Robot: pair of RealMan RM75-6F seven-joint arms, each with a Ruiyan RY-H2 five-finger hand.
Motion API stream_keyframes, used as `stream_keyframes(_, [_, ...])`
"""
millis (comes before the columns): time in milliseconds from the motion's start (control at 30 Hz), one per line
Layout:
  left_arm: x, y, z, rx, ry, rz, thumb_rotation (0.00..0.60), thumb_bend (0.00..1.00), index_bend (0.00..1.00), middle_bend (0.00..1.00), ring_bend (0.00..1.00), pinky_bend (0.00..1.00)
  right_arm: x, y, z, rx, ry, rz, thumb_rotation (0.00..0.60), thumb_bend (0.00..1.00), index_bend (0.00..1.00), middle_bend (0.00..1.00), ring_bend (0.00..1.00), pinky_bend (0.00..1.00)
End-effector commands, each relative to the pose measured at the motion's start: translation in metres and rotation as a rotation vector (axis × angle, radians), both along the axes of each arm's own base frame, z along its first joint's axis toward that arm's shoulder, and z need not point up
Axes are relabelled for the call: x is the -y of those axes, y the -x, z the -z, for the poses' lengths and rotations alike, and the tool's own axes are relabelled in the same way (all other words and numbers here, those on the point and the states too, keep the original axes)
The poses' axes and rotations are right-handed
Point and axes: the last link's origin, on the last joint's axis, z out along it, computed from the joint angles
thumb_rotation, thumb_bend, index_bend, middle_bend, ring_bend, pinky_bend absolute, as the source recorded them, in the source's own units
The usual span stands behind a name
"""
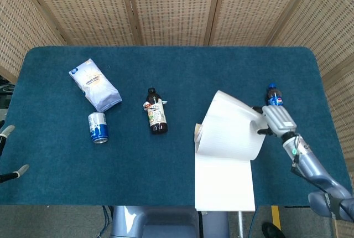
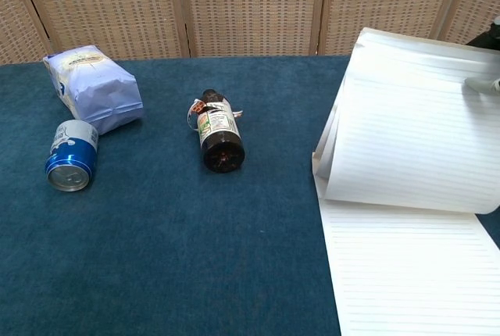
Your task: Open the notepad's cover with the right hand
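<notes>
Several pages along with the cover (image 1: 232, 127) are being held up in a curl by the right hand (image 1: 276, 120), fingers mostly hidden behind the paper. The notepad (image 1: 224, 185) is lying at the table's (image 1: 182, 72) near edge, lined sheet exposed. Only bits of the left hand (image 1: 11, 155) are being caught at the frame edge, but it is open and holding nothing.

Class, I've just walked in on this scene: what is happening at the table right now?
The robot's right hand holds the lifted cover and pages of the notepad, curling them up and back toward the far side, so a lined page lies exposed. A cola bottle sits just behind that hand. The left hand rests at the table's left edge, holding nothing. A dark bottle, a blue can and a white bag lie untouched on the blue table.
</notes>
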Motion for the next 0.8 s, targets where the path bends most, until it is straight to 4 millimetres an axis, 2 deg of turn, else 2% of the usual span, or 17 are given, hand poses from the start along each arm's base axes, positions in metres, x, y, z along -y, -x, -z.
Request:
stream_keyframes(33, [-0.005, 0.001, 0.001, -0.003, 0.002, -0.011, 0.600, 0.00, 0.00, 0.00, 0.00, 0.00, 0.057, -0.010, 0.000, 0.054, 0.042, 0.193, 0.600, 0.72, 0.64, 0.66, 0.54, 0.67])
stream_keyframes(400, [-0.020, 0.007, 0.006, -0.016, 0.021, -0.067, 0.600, 0.00, 0.00, 0.00, 0.00, 0.00, 0.092, 0.006, 0.008, 0.016, 0.094, 0.279, 0.600, 0.72, 0.65, 0.66, 0.54, 0.67])
stream_keyframes(567, [-0.026, 0.010, 0.008, -0.025, 0.029, -0.092, 0.600, 0.00, 0.00, 0.00, 0.00, 0.00, 0.111, 0.007, 0.007, -0.016, 0.131, 0.294, 0.600, 0.72, 0.65, 0.66, 0.54, 0.67])
stream_keyframes(767, [-0.033, 0.015, 0.011, -0.030, 0.034, -0.130, 0.600, 0.00, 0.00, 0.00, 0.00, 0.00, 0.132, 0.022, 0.004, -0.038, 0.184, 0.385, 0.600, 0.72, 0.65, 0.66, 0.54, 0.67])
stream_keyframes(800, [-0.034, 0.015, 0.011, -0.032, 0.033, -0.132, 0.600, 0.00, 0.00, 0.00, 0.00, 0.00, 0.133, 0.025, 0.003, -0.037, 0.192, 0.400, 0.600, 0.68, 0.64, 0.63, 0.52, 0.64])
